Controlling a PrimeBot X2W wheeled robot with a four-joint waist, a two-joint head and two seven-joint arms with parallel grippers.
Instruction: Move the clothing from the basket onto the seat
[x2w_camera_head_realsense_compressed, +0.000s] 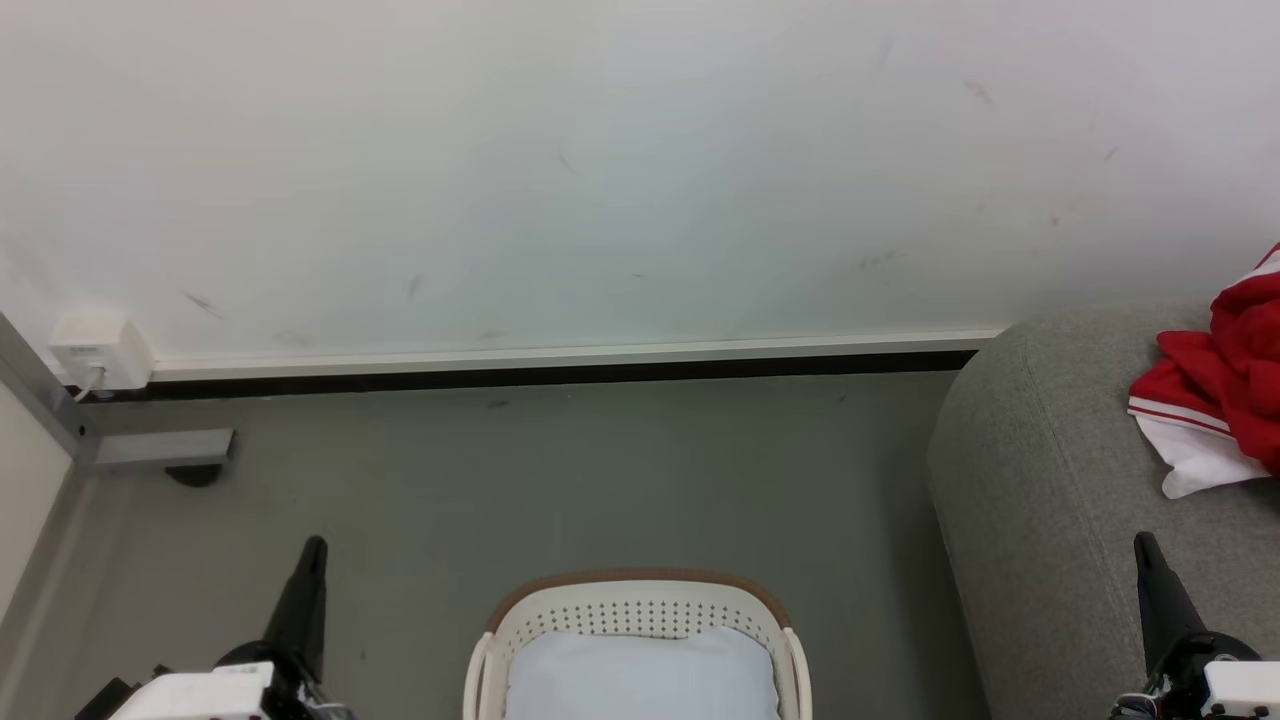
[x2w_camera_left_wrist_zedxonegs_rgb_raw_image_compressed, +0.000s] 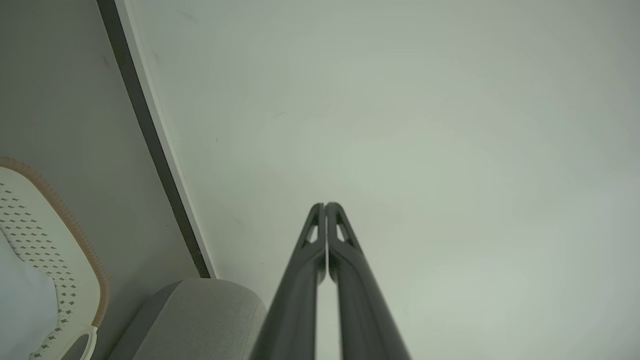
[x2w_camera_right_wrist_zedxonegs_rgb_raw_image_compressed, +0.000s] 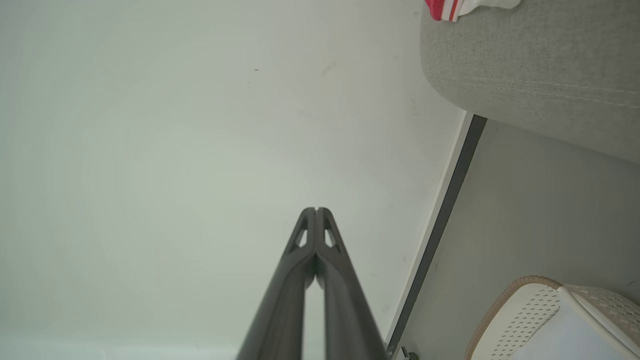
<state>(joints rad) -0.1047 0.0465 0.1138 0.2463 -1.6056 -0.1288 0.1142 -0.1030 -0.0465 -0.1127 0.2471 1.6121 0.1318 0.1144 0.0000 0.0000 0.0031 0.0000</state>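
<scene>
So both claws are pressed together, tips touching: the left claw (x2w_camera_left_wrist_zedxonegs_rgb_raw_image_compressed: 325, 206) and the right claw (x2w_camera_right_wrist_zedxonegs_rgb_raw_image_compressed: 316, 210) each point toward the wall (x2w_camera_left_wrist_zedxonegs_rgb_raw_image_compressed: 425, 125). The red clothing (x2w_camera_head_realsense_compressed: 1225, 390) lies bunched up on the seat (x2w_camera_head_realsense_compressed: 1040, 480), ahead of the right claw and a bit to its right, well apart from it. The basket (x2w_camera_head_realsense_compressed: 640, 610) sits on the floor (x2w_camera_head_realsense_compressed: 600, 480) between the two claws, with a pale cloth (x2w_camera_head_realsense_compressed: 640, 675) inside.

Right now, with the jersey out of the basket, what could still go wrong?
The red jersey lies bunched near the sofa's rounded end, so it might slip off. The pale cloth lying in the basket could be grabbed by mistake as more clothing.
</scene>
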